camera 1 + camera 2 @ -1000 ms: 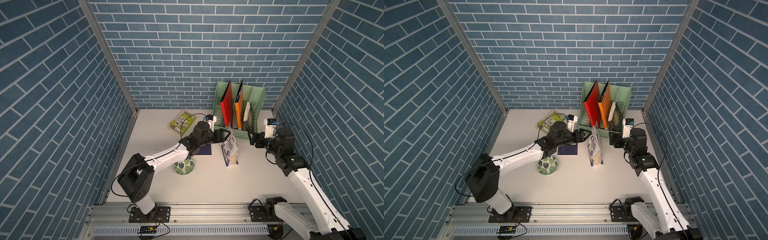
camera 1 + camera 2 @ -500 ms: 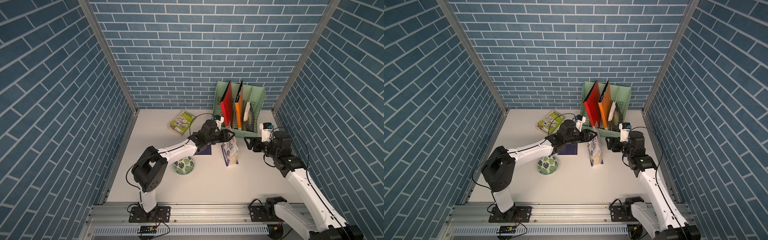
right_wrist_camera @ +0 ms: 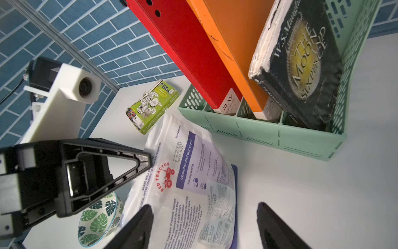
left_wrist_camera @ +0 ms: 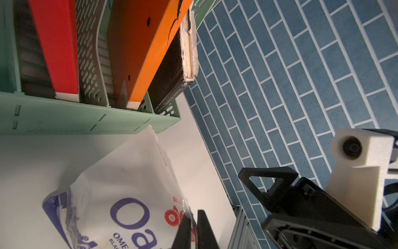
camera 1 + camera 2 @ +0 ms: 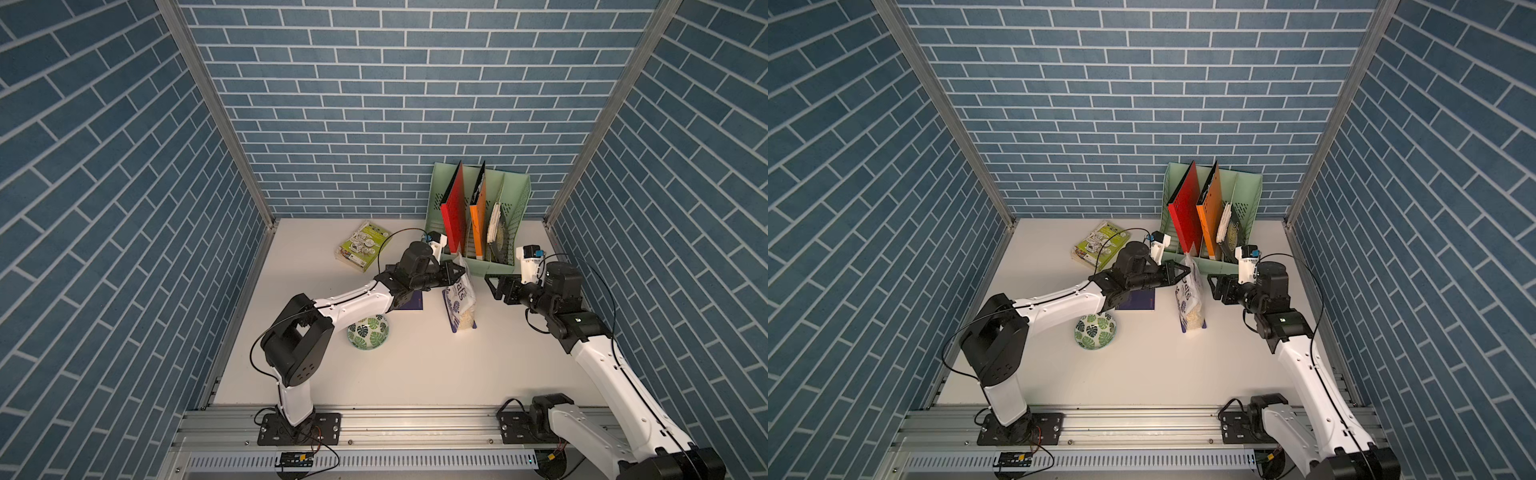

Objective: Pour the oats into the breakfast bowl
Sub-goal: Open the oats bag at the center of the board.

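In both top views the left arm (image 5: 353,301) covers most of the dark blue book (image 5: 413,301), so you see only a corner. It covers also part of the breakfast bowl (image 5: 371,335). On the oats pouch (image 5: 460,297) you read only "ats"; the first letter is hidden beside the left gripper (image 5: 461,272). In the wrist views the picture's edge cuts off this gripper's fingers (image 4: 205,232), part of the pouch, and the fingers (image 3: 137,228) of the right gripper (image 3: 204,205).

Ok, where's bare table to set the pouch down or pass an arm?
Widest bare table is the front strip between bowl, pouch and rail. The gap between bowl and pouch is also free. Crowded behind: left gripper, right gripper, rack and blue book close round the pouch.
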Robot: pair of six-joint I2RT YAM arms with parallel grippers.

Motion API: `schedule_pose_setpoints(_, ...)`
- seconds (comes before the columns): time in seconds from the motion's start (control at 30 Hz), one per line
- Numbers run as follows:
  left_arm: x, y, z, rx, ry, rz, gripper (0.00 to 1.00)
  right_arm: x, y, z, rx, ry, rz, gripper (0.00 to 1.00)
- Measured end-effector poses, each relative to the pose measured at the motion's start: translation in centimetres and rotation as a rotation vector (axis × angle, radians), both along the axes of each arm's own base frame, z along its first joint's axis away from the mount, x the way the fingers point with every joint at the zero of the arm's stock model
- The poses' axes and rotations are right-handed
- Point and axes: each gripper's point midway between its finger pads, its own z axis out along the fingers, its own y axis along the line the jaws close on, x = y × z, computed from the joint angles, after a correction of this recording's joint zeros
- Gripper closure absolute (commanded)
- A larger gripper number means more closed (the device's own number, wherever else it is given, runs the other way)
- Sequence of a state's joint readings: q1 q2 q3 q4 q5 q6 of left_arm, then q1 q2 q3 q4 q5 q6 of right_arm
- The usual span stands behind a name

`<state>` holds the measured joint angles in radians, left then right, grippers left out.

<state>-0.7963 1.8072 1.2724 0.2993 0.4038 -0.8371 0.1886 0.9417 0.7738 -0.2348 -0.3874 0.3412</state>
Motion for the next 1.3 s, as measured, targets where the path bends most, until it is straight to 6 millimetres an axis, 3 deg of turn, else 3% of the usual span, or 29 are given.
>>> schedule_pose_setpoints(0.13,0.0,0.1,0.0,-0.001,-0.002,0.004,0.94,0.2,1.0,-0.6,0.04,0.053,0.045,0.3)
schedule_pose_setpoints(0.3,0.0,0.1,0.1,-0.003,-0.002,0.004,0.95,0.6,2.3,-0.8,0.064,0.111,0.08,0.32)
schedule_pose_setpoints(0.63,0.0,0.1,0.1,-0.004,-0.001,0.004,0.95,0.7,6.6,0.8,0.002,0.106,0.153,0.34)
schedule_pose_setpoints(0.97,0.0,0.1,0.1,-0.01,0.004,0.006,0.96,0.9,6.5,-1.6,-0.083,0.175,0.112,0.47)
schedule_pose_setpoints(1.3,0.0,0.1,0.1,-0.014,0.011,0.008,0.96,0.8,6.6,-2.0,-0.096,0.185,0.109,0.52)
